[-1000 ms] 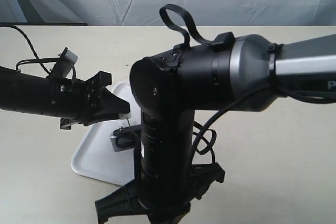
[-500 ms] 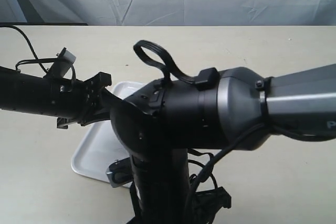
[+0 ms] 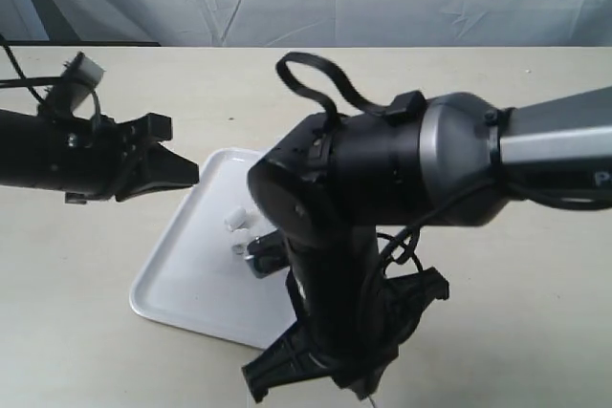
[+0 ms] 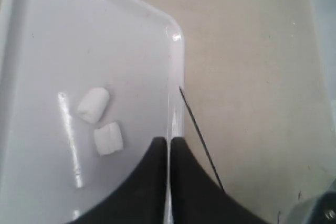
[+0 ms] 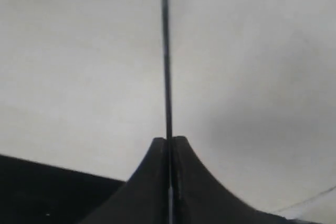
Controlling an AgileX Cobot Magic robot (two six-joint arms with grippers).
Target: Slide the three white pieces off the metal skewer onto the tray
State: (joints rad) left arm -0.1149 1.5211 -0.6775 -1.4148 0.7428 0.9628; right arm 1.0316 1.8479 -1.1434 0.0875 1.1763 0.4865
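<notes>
A beige table [image 3: 191, 83] before a pale cloth backdrop carries the tray [image 3: 182, 284]. Two white pieces [image 4: 93, 104] lie loose toward its 3 o'clock edge in the exterior view. A third may be hidden behind the arm. They are small squat cylinders and look soft, light and easily squashed. The skewer [image 5: 166, 51], thin, stiff and slick, is pinched in the closed right gripper [image 5: 169, 141] and is best held near its end. The left gripper [image 4: 169, 141], at the tray's 10 o'clock, is closed and empty.

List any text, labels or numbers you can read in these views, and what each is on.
"P" - on the right arm, at the picture's edge; whatever follows is cut off.
No other writing shows; the tray is unmarked.
</notes>
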